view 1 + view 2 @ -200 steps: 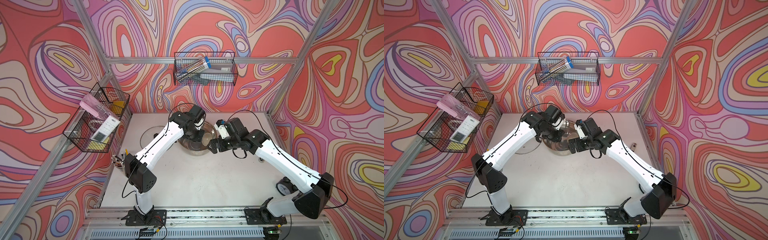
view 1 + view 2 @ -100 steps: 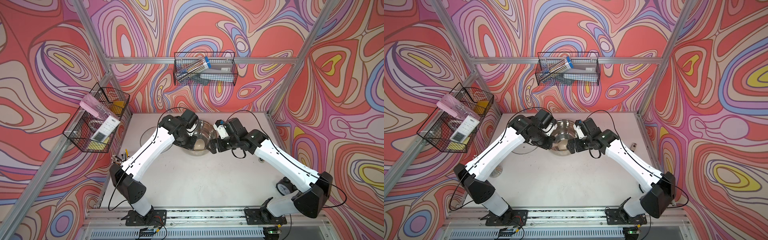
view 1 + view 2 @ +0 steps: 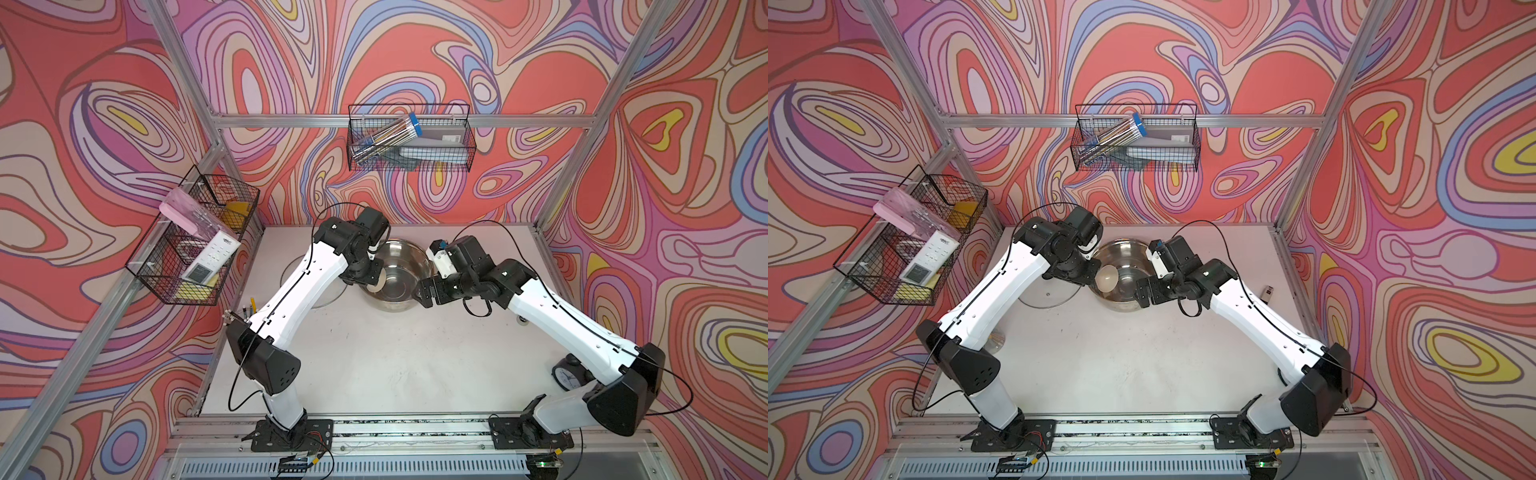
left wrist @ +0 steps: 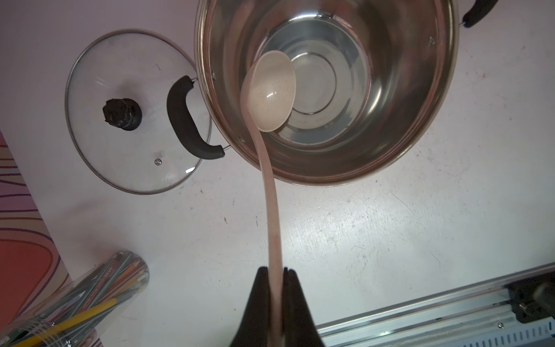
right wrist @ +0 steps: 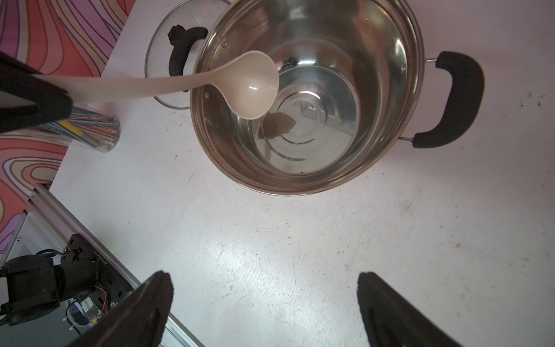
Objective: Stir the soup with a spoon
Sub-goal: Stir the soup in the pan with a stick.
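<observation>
My left gripper [image 4: 275,270] is shut on the slim handle of the cream spoon [image 4: 271,93]. The spoon's round bowl hangs inside the mouth of the steel pot [image 4: 330,177], near its left wall and above the bottom. Both top views show that bowl [image 3: 377,279] [image 3: 1108,278] over the pot [image 3: 395,305]. I cannot make out soup, only the pot's shiny bottom. My right gripper [image 5: 264,278] stands wide open and empty over bare table on the pot's near right side, close to its rim [image 5: 300,190].
A glass lid [image 4: 132,111] lies flat to the left of the pot. A clear cup of pens [image 4: 90,300] stands near the table's left edge. Wire baskets [image 3: 409,141] [image 3: 195,245] hang on the walls. A black clock [image 3: 567,372] sits at the right.
My left arm has swung to the left, carrying the spoon's bowl from the pot's middle toward its left wall. The right arm has stayed still and open.
</observation>
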Motion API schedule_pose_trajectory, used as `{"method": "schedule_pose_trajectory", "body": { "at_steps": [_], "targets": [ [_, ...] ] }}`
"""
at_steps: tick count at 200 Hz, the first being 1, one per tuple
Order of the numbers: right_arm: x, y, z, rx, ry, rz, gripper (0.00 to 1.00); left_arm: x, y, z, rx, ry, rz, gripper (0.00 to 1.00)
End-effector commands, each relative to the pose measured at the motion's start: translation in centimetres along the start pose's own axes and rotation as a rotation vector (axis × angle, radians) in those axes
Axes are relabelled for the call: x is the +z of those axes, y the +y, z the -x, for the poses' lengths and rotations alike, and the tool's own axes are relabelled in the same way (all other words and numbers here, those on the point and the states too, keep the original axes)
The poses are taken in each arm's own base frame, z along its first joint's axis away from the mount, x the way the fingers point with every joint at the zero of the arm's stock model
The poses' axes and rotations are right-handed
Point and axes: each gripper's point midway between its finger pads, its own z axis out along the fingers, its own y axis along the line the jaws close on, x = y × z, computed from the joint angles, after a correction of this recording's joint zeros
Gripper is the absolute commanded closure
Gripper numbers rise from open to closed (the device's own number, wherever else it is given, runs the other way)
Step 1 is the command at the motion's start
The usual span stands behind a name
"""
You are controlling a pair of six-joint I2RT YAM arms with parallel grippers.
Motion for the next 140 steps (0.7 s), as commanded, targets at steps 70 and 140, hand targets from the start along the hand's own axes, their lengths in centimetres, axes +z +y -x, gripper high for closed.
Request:
{"method": "schedule_pose_trajectory", "body": {
  "at_steps": [70,140],
  "targets": [
    [-0.8,0.0,0.8,-0.021,-0.034,-0.025,0.02,2.1,-3.5,6.2,-0.059,-0.079,-0.135,1.00],
    [-1.0,-0.1,0.9,-0.024,-0.044,-0.028,0.02,1.0,-8.1,4.0,-0.051,-0.037,-0.340,1.00]
  ]
}}
